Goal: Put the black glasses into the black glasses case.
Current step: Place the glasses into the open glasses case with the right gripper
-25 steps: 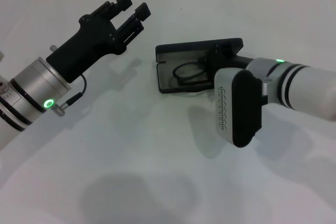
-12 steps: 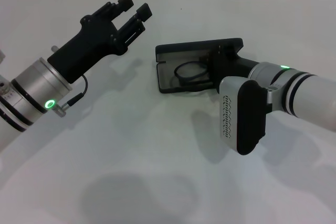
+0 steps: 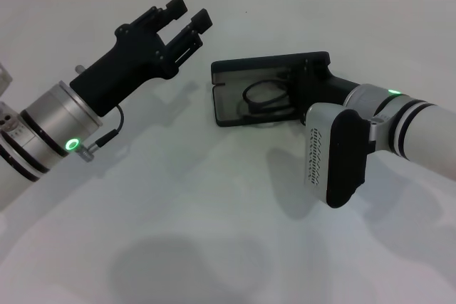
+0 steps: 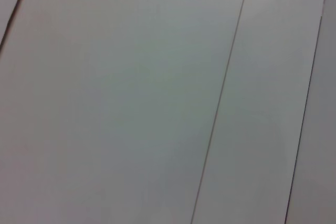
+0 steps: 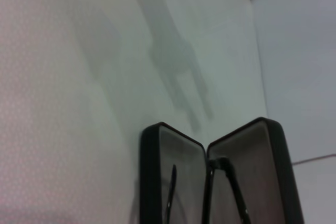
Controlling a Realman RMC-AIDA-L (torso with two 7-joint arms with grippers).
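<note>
Looks like a lab test cell: I'm over a plain white worktop (image 3: 178,211), pale tiled wall (image 4: 157,77) with thin dark seams behind it. No household clutter visible.

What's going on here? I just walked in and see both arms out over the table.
The black glasses lie inside the open black glasses case on the white table. The right gripper is at the case's right end, over the glasses; its fingers are hidden behind its own body. The left gripper hangs open above the table to the case's left, holding nothing. The lid is not yet closed.
</note>
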